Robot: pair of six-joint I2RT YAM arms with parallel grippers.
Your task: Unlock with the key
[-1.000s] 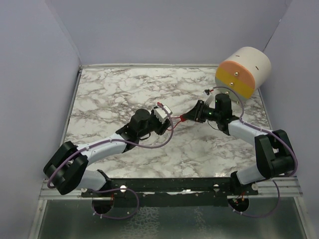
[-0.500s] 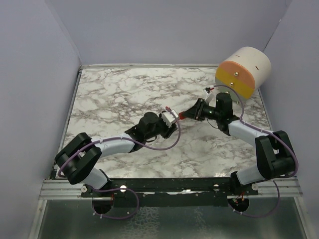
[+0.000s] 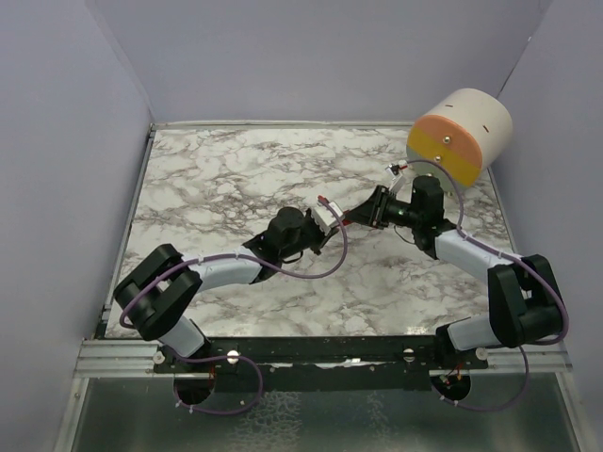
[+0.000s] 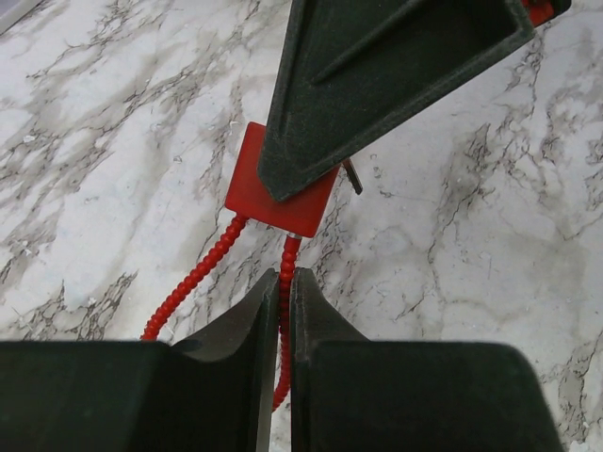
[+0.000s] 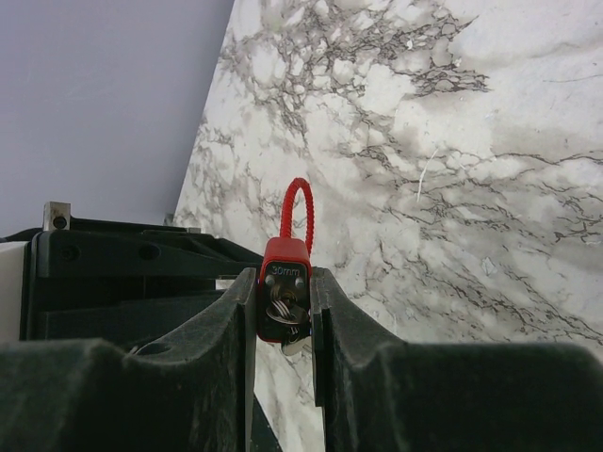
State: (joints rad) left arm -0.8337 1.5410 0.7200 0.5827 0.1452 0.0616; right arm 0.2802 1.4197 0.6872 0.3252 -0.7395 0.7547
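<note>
A small red padlock (image 5: 284,266) sits clamped between the fingers of my right gripper (image 5: 283,275), its keyhole face toward the camera. A silver key (image 5: 291,311) sticks out of that face. The lock's red cable loop (image 5: 297,212) points away, toward the left arm. In the left wrist view the lock body (image 4: 250,184) shows under a right finger (image 4: 377,66). One strand of the cable (image 4: 285,259) runs between the fingers of my left gripper (image 4: 281,275), which are shut on it. From above, the two grippers meet at the lock (image 3: 346,222) mid-table.
A cream cylinder with an orange and yellow face (image 3: 460,137) stands at the back right, close behind the right arm. Purple walls enclose the marble table (image 3: 217,179) on three sides. The left arm's black housing (image 5: 113,273) fills the left of the right wrist view.
The left arm has reached right to the lock and its jaws have closed on the red cable. The right gripper has kept the lock almost still.
</note>
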